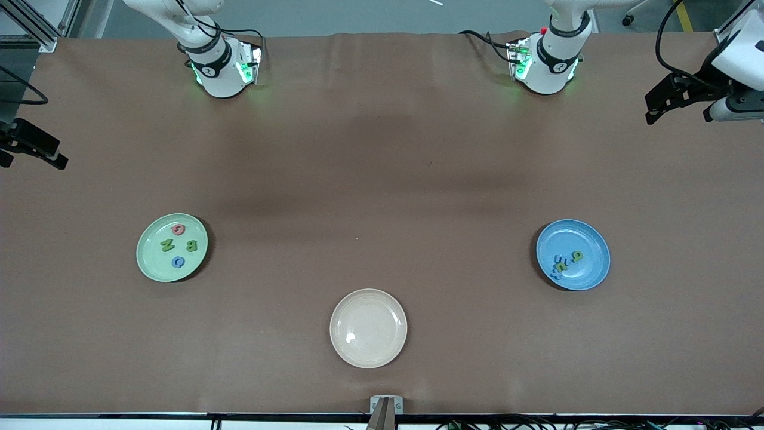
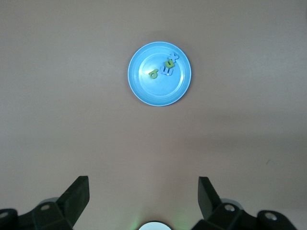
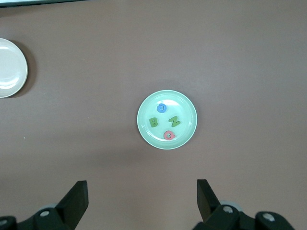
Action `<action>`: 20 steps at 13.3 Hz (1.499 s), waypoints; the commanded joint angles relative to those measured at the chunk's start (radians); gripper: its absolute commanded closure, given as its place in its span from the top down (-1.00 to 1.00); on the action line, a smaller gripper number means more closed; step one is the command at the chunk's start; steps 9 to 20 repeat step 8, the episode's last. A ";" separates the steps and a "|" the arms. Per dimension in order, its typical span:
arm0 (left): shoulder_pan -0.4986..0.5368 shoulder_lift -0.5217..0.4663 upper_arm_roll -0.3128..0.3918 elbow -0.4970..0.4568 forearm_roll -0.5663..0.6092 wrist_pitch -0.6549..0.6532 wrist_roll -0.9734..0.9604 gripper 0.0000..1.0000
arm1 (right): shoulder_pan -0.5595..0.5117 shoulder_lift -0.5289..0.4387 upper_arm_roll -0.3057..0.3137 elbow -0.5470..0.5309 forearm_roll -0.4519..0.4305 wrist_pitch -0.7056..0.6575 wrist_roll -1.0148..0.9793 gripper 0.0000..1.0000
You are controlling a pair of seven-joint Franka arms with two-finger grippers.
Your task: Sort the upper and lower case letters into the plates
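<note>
The pale green plate (image 1: pixel 149 261) lies toward the right arm's end of the table and holds a red letter (image 1: pixel 178 229), a green N (image 1: pixel 166 244), a green B (image 1: pixel 191 245) and a blue letter (image 1: pixel 178 261). The blue plate (image 1: pixel 591 239) lies toward the left arm's end and holds two green letters and two blue letters (image 1: pixel 560 266). My left gripper (image 2: pixel 144 191) hangs open and empty high over bare table, with the blue plate (image 2: pixel 153 91) below it. My right gripper (image 3: pixel 142 191) is likewise open and empty above the green plate (image 3: pixel 184 108).
A cream-coloured plate (image 1: pixel 388 346) with nothing on it sits nearest the front camera, midway between the two coloured plates. Brown cloth covers the whole table. Both arm bases stand along the edge farthest from the front camera.
</note>
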 commanded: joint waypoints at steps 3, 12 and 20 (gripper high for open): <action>-0.010 -0.018 0.011 -0.012 -0.021 0.013 0.018 1.00 | -0.008 0.002 0.010 0.014 -0.011 -0.011 0.006 1.00; -0.010 -0.018 0.010 -0.003 -0.016 0.012 0.002 1.00 | -0.008 0.002 0.010 0.014 -0.011 -0.011 0.006 1.00; -0.010 -0.018 0.010 -0.003 -0.016 0.012 0.002 1.00 | -0.008 0.002 0.010 0.014 -0.011 -0.011 0.006 1.00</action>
